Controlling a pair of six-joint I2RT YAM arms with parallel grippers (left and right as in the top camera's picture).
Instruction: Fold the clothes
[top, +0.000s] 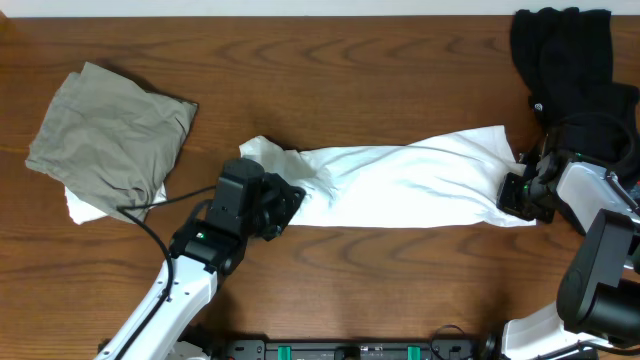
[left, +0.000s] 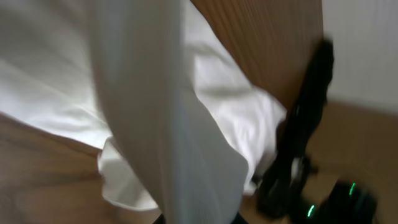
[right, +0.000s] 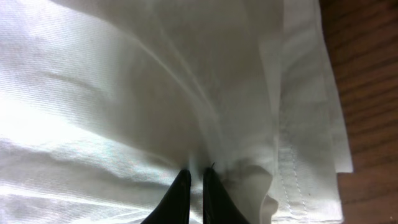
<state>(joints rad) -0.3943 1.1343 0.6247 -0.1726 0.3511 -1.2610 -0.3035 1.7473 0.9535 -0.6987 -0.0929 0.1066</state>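
Garments: one white T-shirt (top: 410, 180) stretched across the middle of the bench (top: 350, 70), one olive piece (top: 110, 130) at the left, and one black piece (top: 570, 60) at the back right, cut off by the frame edge. The left end effector (top: 288, 208) is clamped on the T-shirt's left end and the right end effector (top: 512, 192) on its right end. A white cloth (top: 85, 208) under the olive piece is too hidden to identify.

A dark brown wooden desk (top: 380, 60) with strong wavy grain fills nearly the whole overhead view. A narrow pale strip (top: 300, 6) runs along its far edge. In the left wrist view, a plain off-white wall (left: 367, 43) stands beyond the desk's edge. The light is soft and even.
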